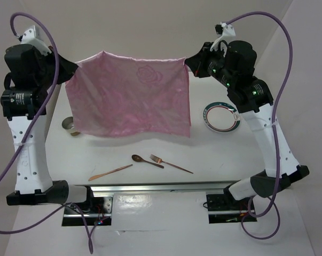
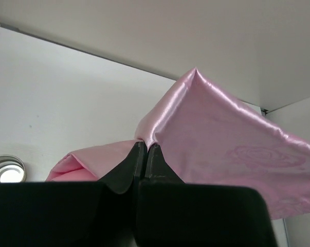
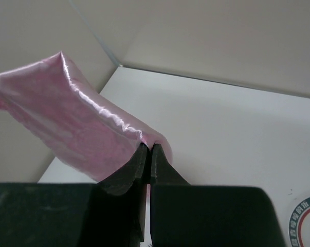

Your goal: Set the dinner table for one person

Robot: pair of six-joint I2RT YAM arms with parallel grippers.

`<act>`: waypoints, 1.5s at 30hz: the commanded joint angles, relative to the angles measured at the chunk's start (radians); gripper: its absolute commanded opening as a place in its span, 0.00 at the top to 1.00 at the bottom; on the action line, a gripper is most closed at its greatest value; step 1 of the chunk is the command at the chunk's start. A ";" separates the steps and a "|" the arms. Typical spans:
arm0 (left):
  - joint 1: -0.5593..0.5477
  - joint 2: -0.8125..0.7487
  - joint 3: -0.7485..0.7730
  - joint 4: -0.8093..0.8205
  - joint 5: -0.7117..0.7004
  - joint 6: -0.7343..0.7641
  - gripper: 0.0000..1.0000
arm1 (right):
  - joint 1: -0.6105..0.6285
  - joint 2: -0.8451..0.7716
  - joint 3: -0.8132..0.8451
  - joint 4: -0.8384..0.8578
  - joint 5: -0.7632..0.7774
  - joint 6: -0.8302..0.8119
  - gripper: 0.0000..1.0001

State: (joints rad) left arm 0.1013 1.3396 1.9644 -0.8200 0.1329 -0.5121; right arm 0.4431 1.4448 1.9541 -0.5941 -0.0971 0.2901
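White dinner table [image 1: 214,154] fills the scene, plain walls behind it, metal rail [image 1: 166,188] along the near edge between the two arm bases. Just past the rail there's a row of copper-coloured cutlery on the bare top: knife [image 1: 110,172] on the left, spoon [image 1: 147,161] in the middle, fork [image 1: 171,164] on the right. Spoon bowl and fork tines sit close together, knife a little apart. Further back, a small metal cup [image 1: 70,126] stands on the left, partly behind the cloth's lower corner. A white plate with a green rim [image 1: 221,117] lies on the right, clear of the cloth. Pink shiny cloth [image 1: 130,96] hangs stretched between the arms, raised above the table, rose pattern near its top edge, bottom edge loose. Left gripper [image 2: 145,146] is pinched tight on the top left corner, fingers nearly together with fabric between them. Right gripper [image 3: 146,149] is the same on the top right corner. Both arms are raised at the far side of the table.
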 commanded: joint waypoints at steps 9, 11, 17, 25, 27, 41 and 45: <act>0.005 0.382 0.051 0.154 0.033 -0.011 1.00 | -0.204 0.130 -0.147 0.193 -0.102 0.018 1.00; 0.005 0.473 0.082 0.185 0.033 -0.022 1.00 | -0.242 0.242 -0.147 0.244 -0.122 0.018 1.00; -0.005 0.917 0.526 0.104 0.085 -0.042 0.48 | -0.317 0.633 0.149 0.206 -0.167 0.093 0.50; -0.014 0.722 0.184 0.199 0.010 -0.013 0.06 | -0.319 0.660 0.061 0.188 -0.148 0.110 0.35; -0.043 0.682 0.121 0.174 -0.001 0.024 0.10 | -0.291 0.631 -0.016 0.188 -0.177 0.086 0.51; -0.094 0.532 -0.588 0.294 -0.018 -0.054 1.00 | -0.089 0.698 -0.332 0.189 -0.191 0.122 1.00; -0.094 0.566 -0.624 0.294 -0.018 -0.054 1.00 | -0.089 0.671 -0.477 0.241 -0.188 0.152 1.00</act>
State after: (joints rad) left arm 0.0040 1.9011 1.3430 -0.5835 0.1154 -0.5499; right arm 0.3714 2.1376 1.5574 -0.4057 -0.2867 0.4057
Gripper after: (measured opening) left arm 0.041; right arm 0.033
